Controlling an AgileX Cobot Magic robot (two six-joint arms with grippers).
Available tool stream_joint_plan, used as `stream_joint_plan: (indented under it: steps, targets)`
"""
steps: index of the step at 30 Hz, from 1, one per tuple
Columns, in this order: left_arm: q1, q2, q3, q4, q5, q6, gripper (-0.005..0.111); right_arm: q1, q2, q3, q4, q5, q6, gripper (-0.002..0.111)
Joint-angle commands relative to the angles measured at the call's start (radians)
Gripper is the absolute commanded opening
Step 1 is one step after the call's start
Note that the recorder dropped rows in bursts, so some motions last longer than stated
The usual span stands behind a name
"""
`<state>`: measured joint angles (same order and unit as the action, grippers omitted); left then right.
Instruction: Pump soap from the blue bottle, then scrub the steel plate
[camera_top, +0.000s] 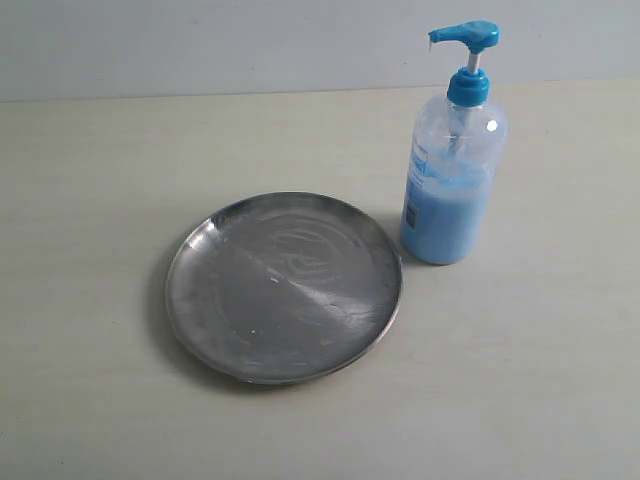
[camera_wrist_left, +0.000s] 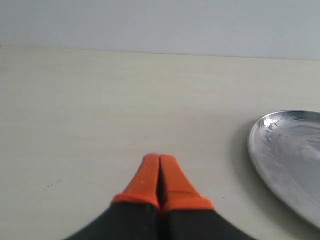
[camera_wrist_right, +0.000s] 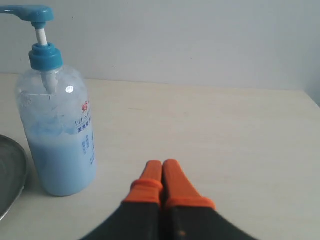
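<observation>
Nothing of the task looks done yet. The steel plate (camera_top: 285, 288) lies flat on the bench (camera_top: 90, 400). In the exterior view the blue bottle (camera_top: 450, 175) stands upright just beside its rim, at about 2 o'clock from the plate's middle. The pump head (camera_top: 466, 35) sits raised, and no blue blob shows on the plate, only faint dull smears. The left claw (camera_wrist_left: 159, 159) is pinched together and empty, near the plate. The right claw (camera_wrist_right: 162, 164) is likewise closed on nothing, near the bottle. Pumping and scrubbing are both left to do.
</observation>
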<state>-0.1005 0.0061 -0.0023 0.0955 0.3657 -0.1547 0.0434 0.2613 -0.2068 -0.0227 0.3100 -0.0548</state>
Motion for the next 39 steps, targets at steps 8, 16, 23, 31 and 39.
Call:
stream_joint_plan:
  steps: [8,16,23,31,39]
  targets:
    - [0.002,-0.006,0.002,-0.002,-0.011,-0.006,0.000,-0.004,0.129,-0.133,-0.003,-0.005,0.002,0.000]
    - [0.002,-0.006,0.002,-0.002,-0.011,-0.006,0.000,-0.004,0.207,-0.242,-0.003,-0.005,0.002,0.000]
    - [0.002,-0.006,0.002,-0.002,-0.011,-0.006,0.000,-0.004,0.277,-0.347,-0.003,-0.005,0.002,0.000]
    - [0.002,-0.006,0.002,-0.002,-0.011,-0.006,0.000,-0.004,0.280,-0.353,-0.003,-0.015,0.002,0.000]
    - [0.002,-0.006,0.002,-0.002,-0.011,-0.006,0.000,-0.004,0.280,-0.353,-0.003,-0.013,0.004,0.000]
